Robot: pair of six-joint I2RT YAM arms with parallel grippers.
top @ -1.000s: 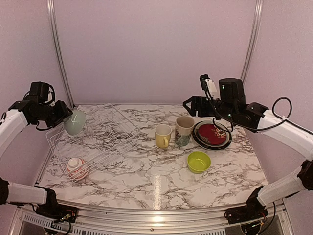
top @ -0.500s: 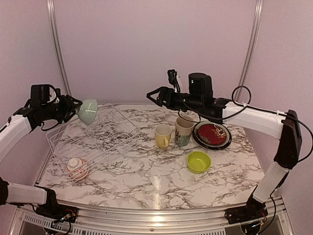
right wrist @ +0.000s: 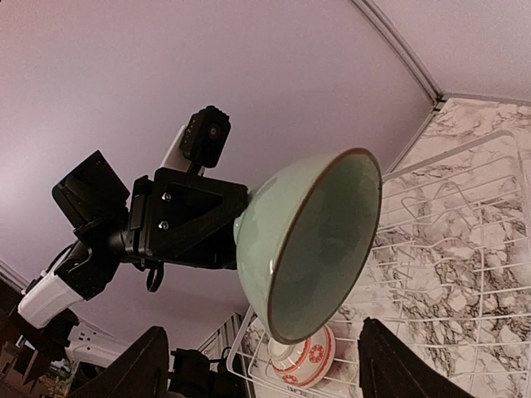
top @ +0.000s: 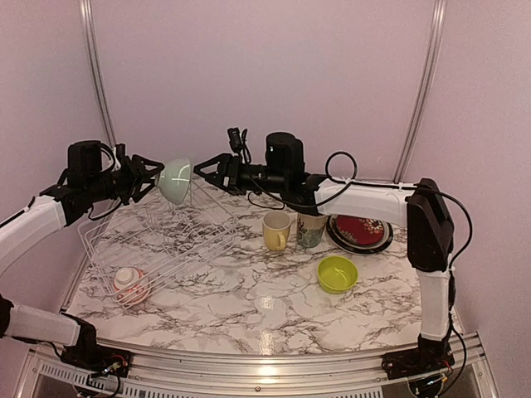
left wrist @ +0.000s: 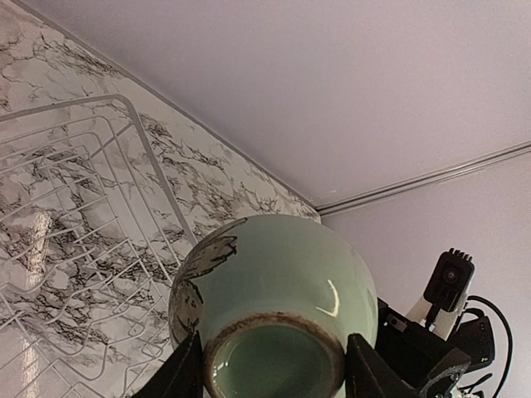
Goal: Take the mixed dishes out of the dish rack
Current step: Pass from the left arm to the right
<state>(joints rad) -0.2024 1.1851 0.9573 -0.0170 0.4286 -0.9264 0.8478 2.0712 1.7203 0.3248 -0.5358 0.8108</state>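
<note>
Your left pincer (top: 156,177) is pinching one pale green bowl (top: 176,181) by the ring on its bottom, with one finger on each side. The bowl is up in the air and tipped on its side, above the far end of the dish rack (top: 166,236). Its open mouth faces your right arm. Your right pincer (top: 206,169) hangs just beside that open mouth with its two fingers spread wide (I cannot tell if a fingertip touches the rim).

There is one rack, a white wire basket. It sits on the left side of the table (top: 249,290) and runs from the far edge toward the near-left corner. One dish is in it, a red-patterned bowl (top: 131,284) at the end closest to the near-left corner.

Two mugs stand close together near the middle of the table, a bit toward the far edge. One is a yellow mug (top: 276,230) and the other, on its right, is a beige mug (top: 312,225).

One pile of plates (top: 359,232) lies toward the far-right corner. A red plate is on top and a black-rimmed one is under it, so I count two.

One lime-green bowl (top: 337,274) sits on the table, closer to the near edge than the plates.
</note>
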